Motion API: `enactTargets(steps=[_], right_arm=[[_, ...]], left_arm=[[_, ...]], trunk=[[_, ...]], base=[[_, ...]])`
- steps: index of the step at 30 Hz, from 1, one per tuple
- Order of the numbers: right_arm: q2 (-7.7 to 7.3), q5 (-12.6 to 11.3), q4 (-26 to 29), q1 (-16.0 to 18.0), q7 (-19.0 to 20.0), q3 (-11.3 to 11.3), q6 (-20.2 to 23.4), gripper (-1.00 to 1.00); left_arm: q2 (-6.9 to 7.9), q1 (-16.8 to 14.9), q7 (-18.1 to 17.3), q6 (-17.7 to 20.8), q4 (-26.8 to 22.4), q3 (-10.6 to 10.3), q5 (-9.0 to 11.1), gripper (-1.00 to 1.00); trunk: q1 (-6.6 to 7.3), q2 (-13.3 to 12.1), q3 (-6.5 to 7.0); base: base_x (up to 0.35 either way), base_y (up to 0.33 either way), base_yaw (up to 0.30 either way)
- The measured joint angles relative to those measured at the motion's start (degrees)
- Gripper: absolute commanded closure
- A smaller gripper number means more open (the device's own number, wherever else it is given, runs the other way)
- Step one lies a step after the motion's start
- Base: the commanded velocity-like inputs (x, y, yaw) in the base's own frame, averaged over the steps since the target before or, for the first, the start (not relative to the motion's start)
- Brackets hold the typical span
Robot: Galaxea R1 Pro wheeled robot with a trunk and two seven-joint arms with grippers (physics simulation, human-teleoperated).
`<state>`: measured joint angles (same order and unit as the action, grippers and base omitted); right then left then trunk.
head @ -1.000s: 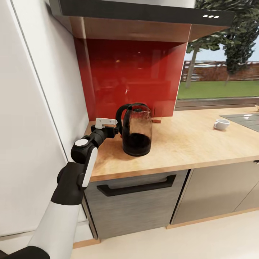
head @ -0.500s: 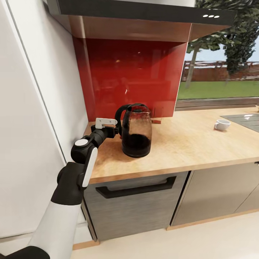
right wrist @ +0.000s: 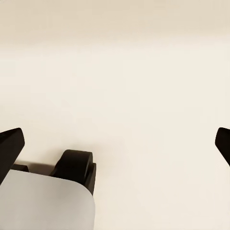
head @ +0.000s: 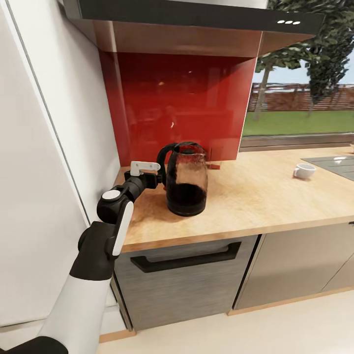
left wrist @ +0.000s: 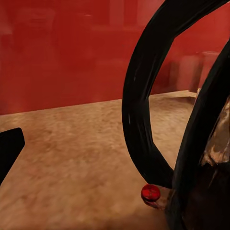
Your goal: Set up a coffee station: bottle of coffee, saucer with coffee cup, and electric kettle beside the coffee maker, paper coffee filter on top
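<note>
The electric kettle (head: 186, 179) stands on the kitchen countertop (head: 255, 191) near its left end, in front of a red backsplash. My left gripper (head: 158, 179) is level with the kettle's black loop handle (left wrist: 139, 110) and open. One dark finger (left wrist: 9, 148) shows beside the handle; the other finger is hidden. A small white coffee cup (head: 304, 170) sits bare on the counter far to the right. My right gripper (right wrist: 115, 141) is open, hanging over the pale floor with nothing between its fingers.
A white wall panel (head: 49, 147) closes off the counter's left end. The red backsplash (head: 182, 103) and a range hood (head: 196, 14) stand behind and above the kettle. A grey inset surface (head: 334, 164) lies at the right edge. A drawer with a black handle (head: 187, 255) is below.
The kitchen in the picture has shifted a little, so the camera moved. The left arm keeps its place in the picture, but the kettle has shifted slightly toward it.
</note>
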<state>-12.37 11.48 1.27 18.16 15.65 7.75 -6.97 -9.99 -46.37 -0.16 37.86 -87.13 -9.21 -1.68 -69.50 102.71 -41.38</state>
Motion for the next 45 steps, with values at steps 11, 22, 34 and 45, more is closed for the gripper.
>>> enactTargets(steps=[11,22,34,45], right_arm=[[0.0,0.0,0.0,0.0,-0.01,0.01,-0.01,-1.0],[0.0,0.0,0.0,0.0,-0.01,-0.01,0.0,-1.0],[0.0,0.0,0.0,0.0,-0.01,-0.07,-0.03,-1.0],[0.07,0.0,-0.01,0.0,-0.01,-0.07,-0.02,-1.0]], left_arm=[[0.0,0.0,0.0,0.0,0.0,0.0,0.0,-1.0],[0.0,0.0,0.0,0.0,0.0,0.0,0.0,-1.0],[0.0,0.0,0.0,0.0,0.0,0.0,0.0,-1.0],[0.0,0.01,0.0,0.0,-0.07,0.0,0.0,-1.0]], trunk=[[0.0,0.0,0.0],[0.0,0.0,0.0],[0.0,0.0,0.0],[0.01,0.0,0.0]], base=[[0.033,-0.012,0.0],[0.066,0.0,0.0],[0.057,0.0,0.0],[0.036,0.0,0.0]])
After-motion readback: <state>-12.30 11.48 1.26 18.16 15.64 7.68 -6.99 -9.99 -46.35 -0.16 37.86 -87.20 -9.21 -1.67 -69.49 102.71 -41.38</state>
